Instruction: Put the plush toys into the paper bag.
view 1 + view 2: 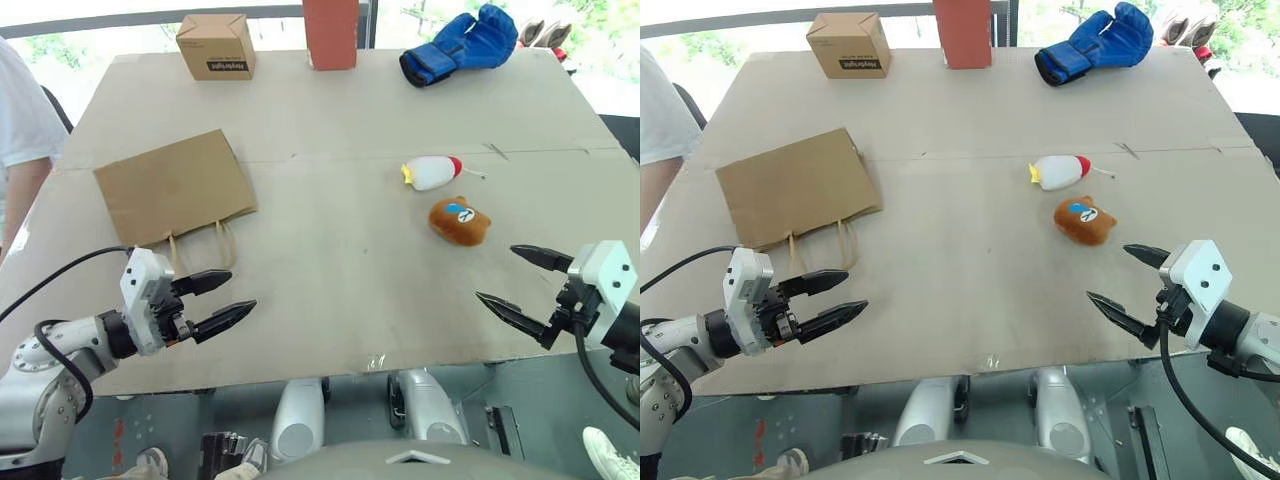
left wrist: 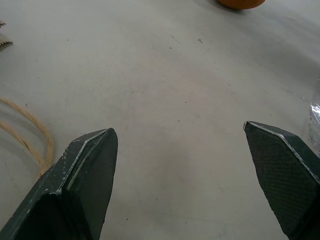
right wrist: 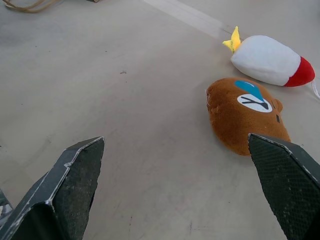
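Brown bear head (image 1: 460, 222) and white toy (image 1: 433, 172) lie toward the desk's (image 1: 350, 300) right edge, paper bag (image 1: 175, 188) flat near its left. Both pincers, right (image 1: 525, 280) and left (image 1: 217, 298), gape empty; the right should straddle the bear squarely.

Bright, even daylight from the windows beyond the far edge of the surface (image 1: 330, 250), blown out to white glare there. Soft, faint shadows only, under the bear (image 1: 460, 222) and white toy (image 1: 433, 172). Sharp across the head views, with slight bowing at the edges; close black jaws a little soft in the wrist views.
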Robot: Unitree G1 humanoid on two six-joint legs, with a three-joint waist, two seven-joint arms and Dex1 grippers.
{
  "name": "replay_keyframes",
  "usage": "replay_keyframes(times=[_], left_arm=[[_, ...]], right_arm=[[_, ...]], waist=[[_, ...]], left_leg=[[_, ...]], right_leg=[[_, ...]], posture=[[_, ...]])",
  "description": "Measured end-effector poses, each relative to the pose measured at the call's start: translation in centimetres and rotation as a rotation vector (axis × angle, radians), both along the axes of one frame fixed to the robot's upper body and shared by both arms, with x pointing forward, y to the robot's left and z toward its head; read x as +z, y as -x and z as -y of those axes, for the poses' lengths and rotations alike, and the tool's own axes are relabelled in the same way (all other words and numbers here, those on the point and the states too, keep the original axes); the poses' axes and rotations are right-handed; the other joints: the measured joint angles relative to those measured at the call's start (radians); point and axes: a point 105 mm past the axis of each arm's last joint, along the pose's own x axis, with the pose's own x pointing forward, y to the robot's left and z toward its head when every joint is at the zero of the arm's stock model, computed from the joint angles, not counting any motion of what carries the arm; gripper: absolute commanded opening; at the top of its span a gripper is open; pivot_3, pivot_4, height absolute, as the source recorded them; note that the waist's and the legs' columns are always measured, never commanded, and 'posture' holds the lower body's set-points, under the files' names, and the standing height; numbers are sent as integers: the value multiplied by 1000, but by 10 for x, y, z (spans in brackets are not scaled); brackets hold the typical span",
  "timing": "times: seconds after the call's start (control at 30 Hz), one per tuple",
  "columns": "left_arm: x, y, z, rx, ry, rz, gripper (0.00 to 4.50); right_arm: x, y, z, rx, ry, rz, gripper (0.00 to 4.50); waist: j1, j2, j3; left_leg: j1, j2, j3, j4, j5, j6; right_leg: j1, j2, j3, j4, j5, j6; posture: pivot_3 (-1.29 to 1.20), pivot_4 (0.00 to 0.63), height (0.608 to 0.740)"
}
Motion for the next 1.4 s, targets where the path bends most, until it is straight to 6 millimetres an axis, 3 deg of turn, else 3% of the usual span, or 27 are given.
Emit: replay_keyframes(times=[0.13, 0.27, 0.5, 0.63, 0.77, 0.97, 1.1, 1.33, 1.4], left_arm=[[3, -8, -3, 24, 14, 70, 4363], [7, -15, -21, 86, 9, 137, 4363], [6, 3, -116, 92, -365, 236, 4363], [8, 0, -147, 114, -494, 318, 4363], [6, -9, -144, 61, -560, 396, 4363], [0, -31, -125, -20, -615, 498, 4363], [-1, -53, -97, -68, -590, 568, 3495], [6, -63, -70, -134, -554, 581, 288], [6, -63, -57, -142, -479, 550, 44]], right_arm=[[5, -5, -14, 67, -17, 27, 4500], [8, -7, -31, 146, -43, 46, 4500], [3, -4, -53, 236, -82, 19, 4500], [4, -6, -56, 245, -85, 27, 4500], [8, -10, -62, 256, -86, 45, 4500], [14, -15, -65, 248, -86, 67, 4500], [13, -16, -69, 254, -84, 66, 4500], [7, -15, -67, 236, -75, 63, 4500], [7, -14, -67, 234, -79, 69, 4500]], waist=[[-3, 0, 0], [-4, -1, -1], [-4, -3, -2], [8, -4, -4], [14, -6, -5], [20, -7, -5], [22, -7, -5], [18, -8, -6], [18, -8, -6]], left_leg=[[0, 1, 0, -1, 0, 1], [1, 1, -2, -1, 2, 3], [0, 2, 2, -2, 0, 0], [-1, 2, 6, -4, 0, 0], [-1, 2, 8, -5, 0, 0], [-1, 3, 5, -5, 2, 4], [-1, 3, 4, -4, 3, 4], [0, 3, 5, -4, 3, 5], [0, 4, 5, -3, 3, 5]], right_leg=[[-1, 2, 0, 1, 0, 0], [-1, 3, -1, 2, 0, 0], [-2, -4, -6, -1, 0, 0], [-2, -20, -24, -3, 1, -1], [-2, -33, -43, -4, 3, -4], [-1, -32, -52, -2, 3, -4], [-1, -32, -53, 2, 3, -4], [-1, -31, -53, 3, 2, -3], [0, -31, -52, 3, 2, -2]], posture=[[0, 150, 714], [0, 150, 714], [0, 150, 714], [0, 150, 714], [0, 150, 714], [0, 150, 714], [0, 150, 714], [0, 150, 714], [0, 150, 714]])
